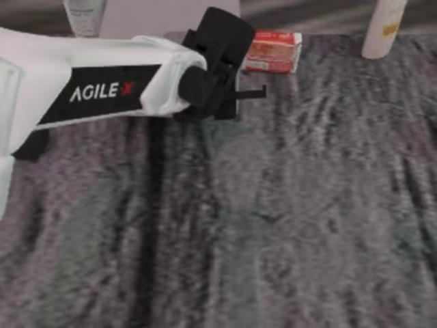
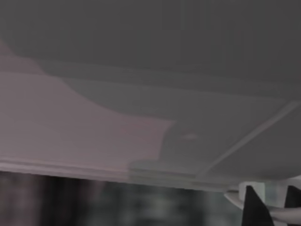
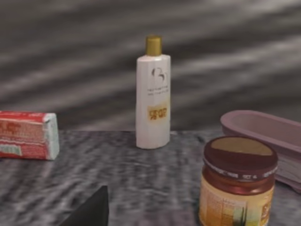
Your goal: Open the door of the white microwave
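Top view: the left arm (image 1: 102,85) is reached across the far left of the table (image 1: 287,225), and the left gripper (image 1: 247,82) is set at the front of the microwave (image 1: 171,17), whose pale body is seen at the far edge behind the arm. One thin black finger (image 1: 251,91) is seen projecting toward the carton (image 1: 273,52), just beside it; the second finger is hidden, so whether the jaws are apart or together cannot be told. The door itself is hidden under the wrist. A bottle (image 1: 384,27) stands at the far right.

Left wrist view: the frame is filled by the door (image 2: 155,117), very near, its lower edge above the table. Dark fingertips (image 2: 254,207) are seen at one corner, with a pale curved handle visible between them.

Right wrist view: the right arm is parked, only a dark tip (image 3: 91,209) being visible; its state cannot be told. Carton, bottle, a jar (image 3: 237,186) and a tray (image 3: 268,136) are shown.

For the step to go well, the door's free edge should be caught and swung along its hinge arc, with the carton avoided.
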Tool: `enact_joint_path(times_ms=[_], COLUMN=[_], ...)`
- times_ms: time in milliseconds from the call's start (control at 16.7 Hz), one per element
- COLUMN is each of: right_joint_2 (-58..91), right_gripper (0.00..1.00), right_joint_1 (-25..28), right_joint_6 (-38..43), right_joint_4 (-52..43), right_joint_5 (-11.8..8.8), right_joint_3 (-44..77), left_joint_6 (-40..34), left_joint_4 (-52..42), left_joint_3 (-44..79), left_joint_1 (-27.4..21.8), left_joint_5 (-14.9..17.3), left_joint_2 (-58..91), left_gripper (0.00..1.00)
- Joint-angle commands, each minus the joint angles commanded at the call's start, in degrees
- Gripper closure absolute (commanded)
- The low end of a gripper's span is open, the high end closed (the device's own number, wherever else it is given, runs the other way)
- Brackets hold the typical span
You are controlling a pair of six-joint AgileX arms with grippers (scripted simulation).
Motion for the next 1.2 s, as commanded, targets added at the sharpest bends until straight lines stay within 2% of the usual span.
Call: enact_joint_path(times_ms=[480,1200], right_joint_2=[0.0,0.0], right_gripper=[0.0,0.0], right_joint_1=[0.0,0.0], right_joint_6=[0.0,0.0], right_joint_4=[0.0,0.0], right_joint_5=[0.0,0.0], right_joint_3=[0.0,0.0], left_joint_6=[0.0,2.85], left_joint_4=[0.0,2.39], left_joint_3=[0.0,-3.65], left_joint_1=[0.0,0.31], left_joint_5=[0.0,1.92], left_joint_2=[0.0,-2.25], left_gripper=[1.0,1.0])
